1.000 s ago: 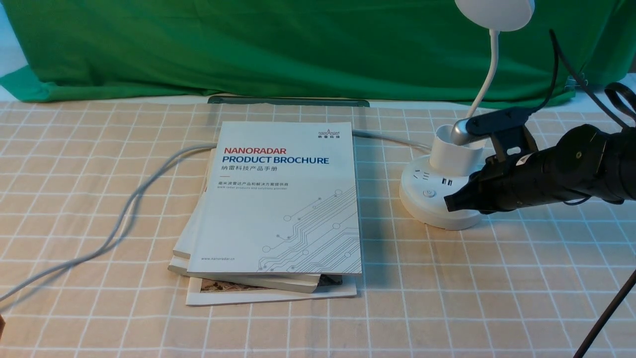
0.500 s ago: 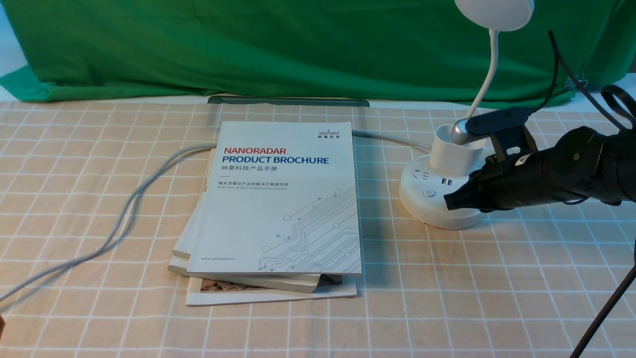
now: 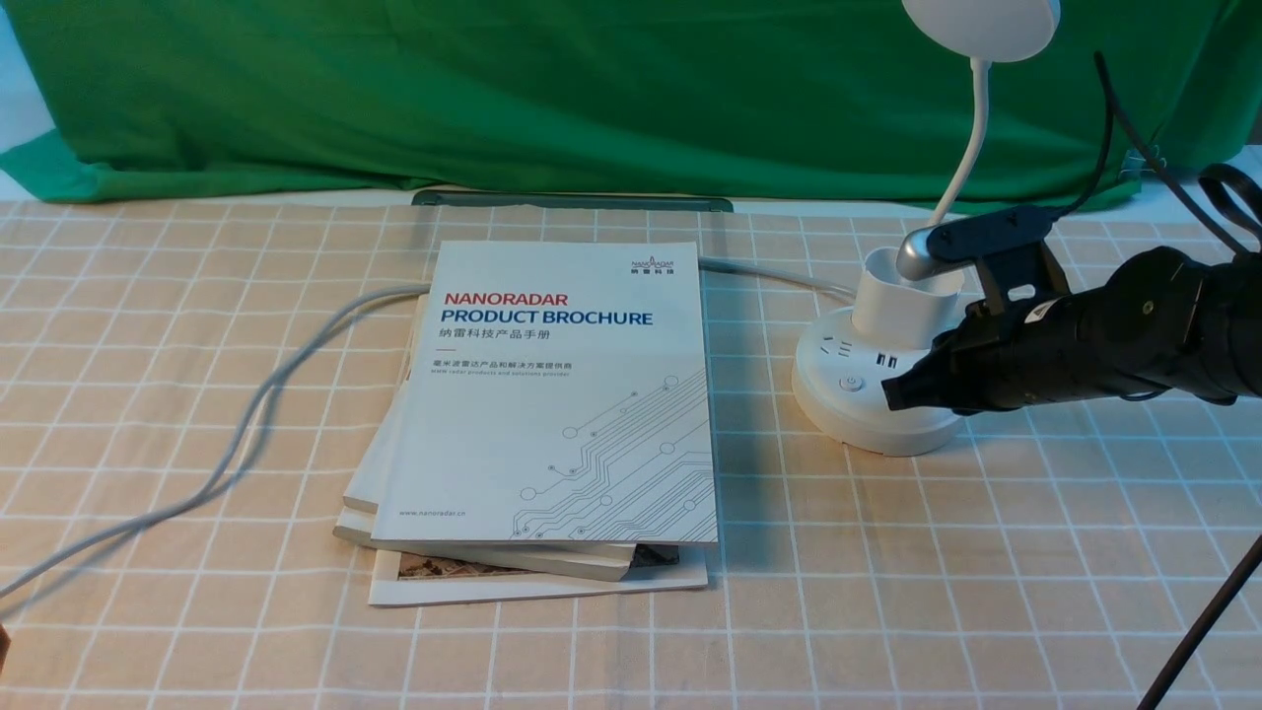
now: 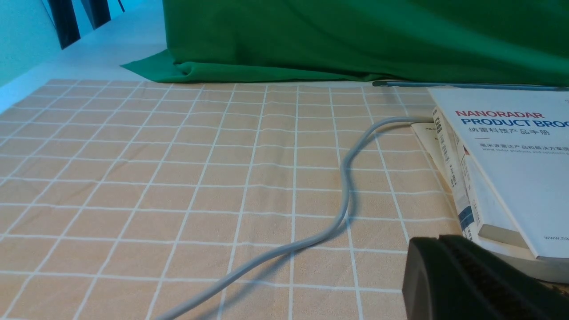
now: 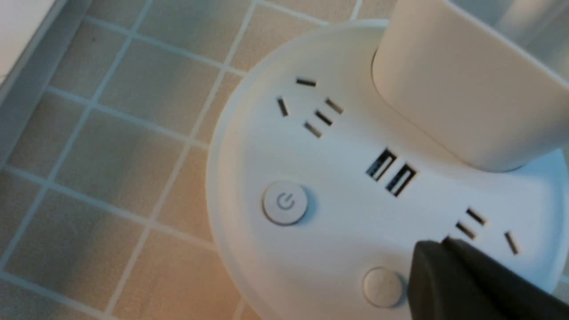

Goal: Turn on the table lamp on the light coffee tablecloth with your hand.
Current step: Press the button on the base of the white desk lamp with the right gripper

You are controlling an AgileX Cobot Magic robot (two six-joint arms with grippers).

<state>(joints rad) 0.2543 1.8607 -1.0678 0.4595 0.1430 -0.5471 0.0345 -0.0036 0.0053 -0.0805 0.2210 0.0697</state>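
Right gripper: my right gripper (image 3: 892, 392) has its jaws pressed together into one black point, and it holds nothing.
Tip: it sits over the near right part of the lamp base (image 5: 338, 222), just beside a plain round button (image 5: 381, 286). I cannot tell whether it touches the base.
Power button: the power button (image 5: 284, 202) lies further left on the base top, apart from the tip and uncovered.
Sockets: slots and two small ports lie on the base top between the buttons and the cup (image 5: 466, 89).
Lamp: the white lamp (image 3: 902, 306) stands upright. Its thin neck (image 3: 971, 138) rises from the cup at the back of the base to a round head (image 3: 981, 20).
Tablecloth: the base rests on the beige checked tablecloth (image 3: 986, 552).
Booklets: a stack of booklets (image 3: 562, 394) lies to the left of the base, near it but apart.
Cable: a grey cable (image 3: 256, 414) trails away left, beyond the booklets.
Left gripper: my left gripper (image 4: 444, 275) is well left of the base, beside the booklets. Only a black edge of it shows, but the jaws are shut and hold nothing.
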